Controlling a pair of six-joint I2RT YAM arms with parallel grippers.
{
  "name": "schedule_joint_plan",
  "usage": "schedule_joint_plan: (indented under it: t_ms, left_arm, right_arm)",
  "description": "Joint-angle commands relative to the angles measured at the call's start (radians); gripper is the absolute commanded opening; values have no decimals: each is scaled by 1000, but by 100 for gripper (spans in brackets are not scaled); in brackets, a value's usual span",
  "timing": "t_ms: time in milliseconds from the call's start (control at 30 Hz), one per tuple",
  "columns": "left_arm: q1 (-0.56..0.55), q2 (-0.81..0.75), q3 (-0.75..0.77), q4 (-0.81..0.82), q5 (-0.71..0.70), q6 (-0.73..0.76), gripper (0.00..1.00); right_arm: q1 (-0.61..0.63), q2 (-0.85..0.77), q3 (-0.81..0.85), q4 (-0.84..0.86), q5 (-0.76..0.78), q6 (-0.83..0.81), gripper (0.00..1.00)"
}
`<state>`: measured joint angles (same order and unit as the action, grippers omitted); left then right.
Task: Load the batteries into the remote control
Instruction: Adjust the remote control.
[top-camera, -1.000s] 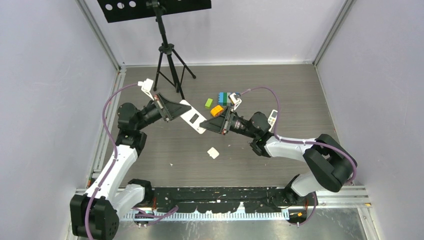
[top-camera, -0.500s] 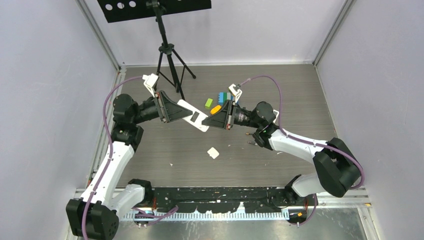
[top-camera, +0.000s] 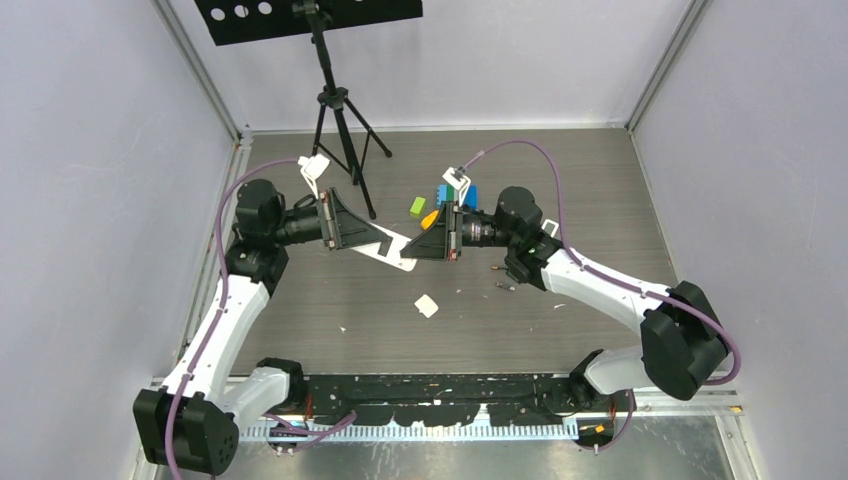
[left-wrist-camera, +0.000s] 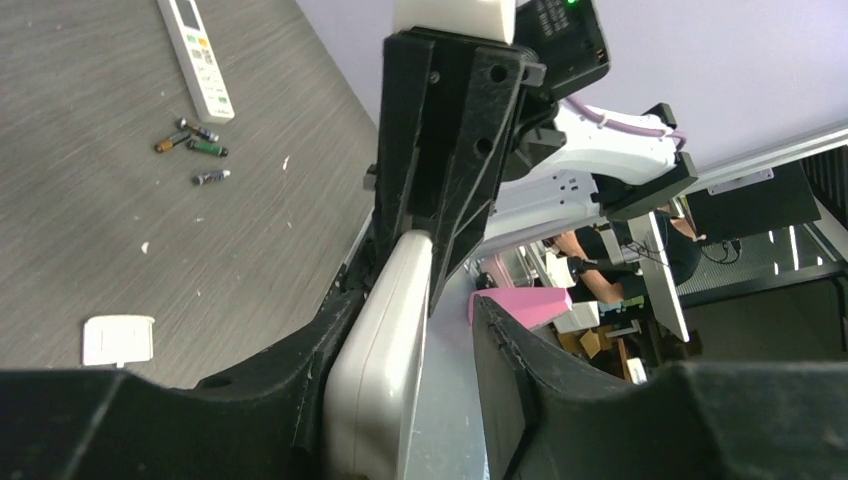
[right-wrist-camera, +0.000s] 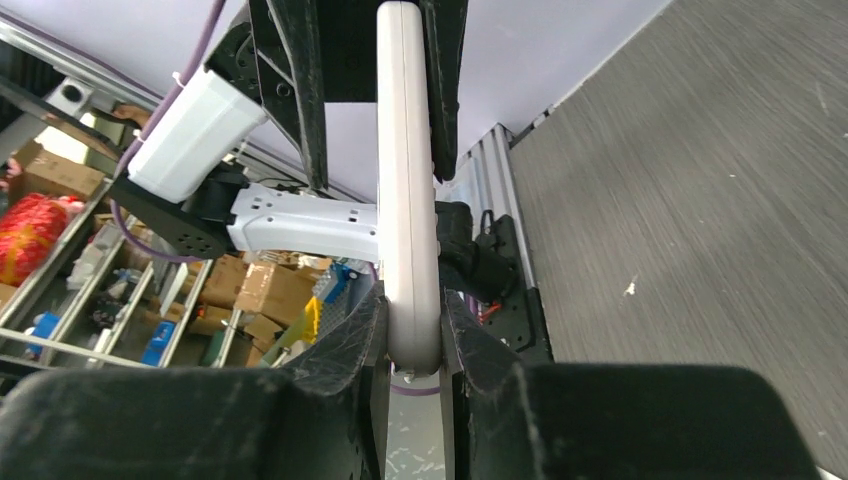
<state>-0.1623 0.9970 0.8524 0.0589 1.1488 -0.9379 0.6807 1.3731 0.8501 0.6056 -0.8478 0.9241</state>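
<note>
Remote control (right-wrist-camera: 408, 200), seemingly aloft, in right jaws.

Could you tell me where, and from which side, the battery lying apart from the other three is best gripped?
Probably the lone battery is best pinched across mid-barrel from straight above, jaws either side of its long axis: it lies flat on the table, slim and round, with bare surface along both flanks.

remote control (top-camera: 395, 255) | spans left jaws to right jaws | small white piece (top-camera: 427, 305) on table (top-camera: 600, 200)
</note>
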Motion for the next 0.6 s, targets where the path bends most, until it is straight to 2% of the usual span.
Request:
schedule_joint_plan:
  t_ms: [0, 167, 233, 367, 400, 433, 500, 567]
  left_arm:
    - [-3, 5, 54, -158, 44, 113, 44]
    - [-3, 12, 59, -234, 65, 178, 38]
    - [-3, 13, 60, -244, 80, 189, 32]
    - [-4, 6, 64, -248, 76, 203, 2]
    - [-5, 4, 65, -249, 72, 208, 0]
    - [-4, 1, 66, -253, 64, 215, 0]
    - [-4, -12, 74, -294, 18, 260, 0]
    - [-3, -23, 98, -387, -78, 328, 0]
  right_arm:
    - [0, -50, 71, -172, 49, -158, 2]
    - [-1, -51, 97, -249, 70, -215, 2]
    - [-1, -48, 104, -263, 67, -225, 2]
    - [-1, -39, 117, -289, 67, -236, 4]
    - [-4, -42, 117, -301, 76, -242, 10]
    - [-6, -44, 114, -310, 89, -247, 20]
    - [-20, -59, 106, -335, 135, -254, 47]
    - [-35, -86, 94, -384, 201, -268, 65]
